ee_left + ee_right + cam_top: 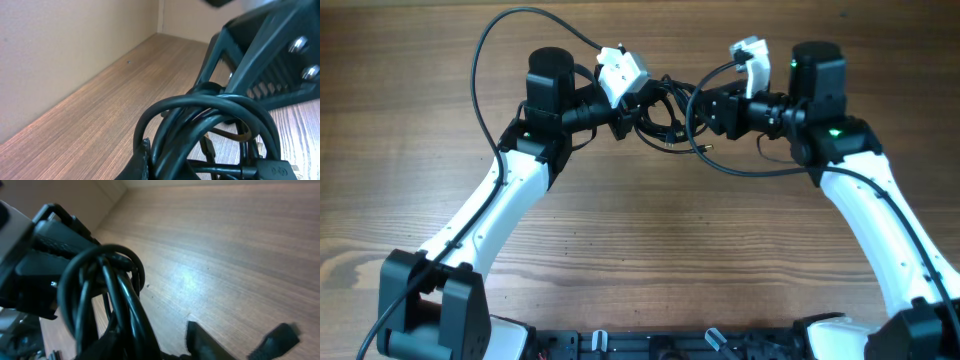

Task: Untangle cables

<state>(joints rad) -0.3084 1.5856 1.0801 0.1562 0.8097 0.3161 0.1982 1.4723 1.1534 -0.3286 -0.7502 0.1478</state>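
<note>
Clamped in the jaws of the left gripper [620, 123]: the cables [662, 120], a knot of black loops bulging out just past its tip, seemingly lifted off the desk [640, 260]. Across that knot from the left gripper, touching the loops: the right gripper [707, 112]. Cannot tell whether its jaws pinch a strand or stand parted; wrist view too crowded with cord.

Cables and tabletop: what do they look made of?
The cables: probably rubber or PVC jackets, smooth black with a soft sheen, bending into tight loops. The table: wood or wood-look laminate, matte, with straight brown grain; can't tell which.
</note>
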